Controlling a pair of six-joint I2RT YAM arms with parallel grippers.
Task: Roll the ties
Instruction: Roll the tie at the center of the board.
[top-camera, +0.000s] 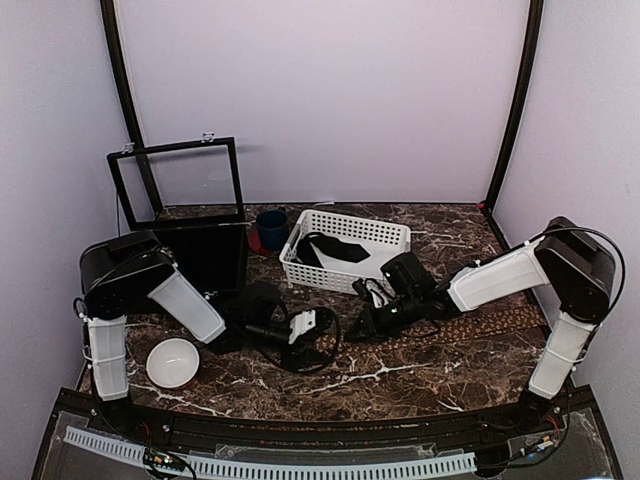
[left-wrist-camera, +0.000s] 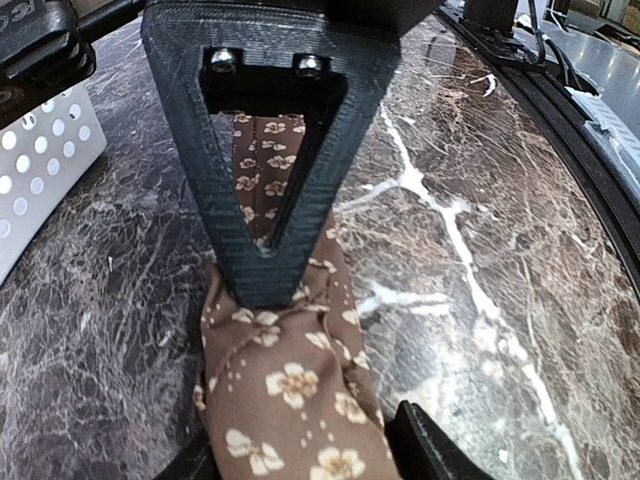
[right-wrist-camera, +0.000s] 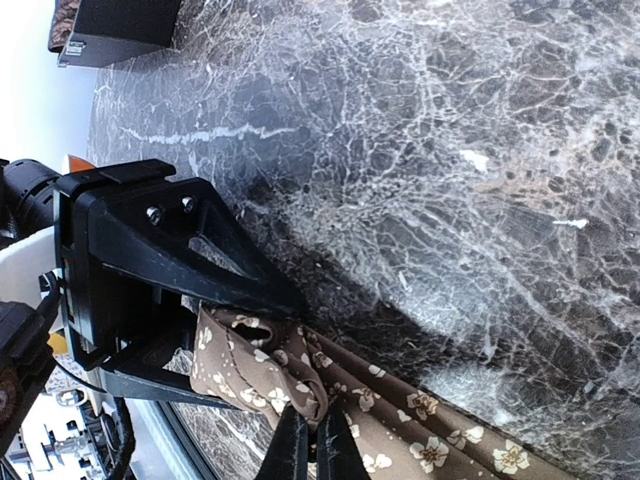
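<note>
The bowl (top-camera: 172, 362) sits at 8 o'clock of the left gripper (left-wrist-camera: 288, 355), well apart, and looks a risk only if that arm swings wide toward the near edge. The left gripper is part open at the bunched end of the tie (left-wrist-camera: 295, 410), one finger pressing down on the cloth. The right gripper (right-wrist-camera: 308, 430) is just at its 3 o'clock, fingers together on a fold of the same tie. The rest of the tie runs flat toward 3 o'clock, across the table (top-camera: 450, 375).

The main risk is likely the two grippers themselves. They sit so close that any turn to wind the cloth could knock finger against finger. The right pinch holds only a thin fold, so a tug from the left may pull it free and the start of the roll would spring slack. The long tail could also drag askew and wind into a crooked coil.

The box (top-camera: 205, 255) and cup (top-camera: 270, 228) stand at 11 o'clock of the left gripper. The basket (top-camera: 385, 232) is near, at 12 o'clock of the right wrist, so there is little room that way. Bare marble lies toward 6 o'clock and along the tail at 3 o'clock, up to the right edge.
</note>
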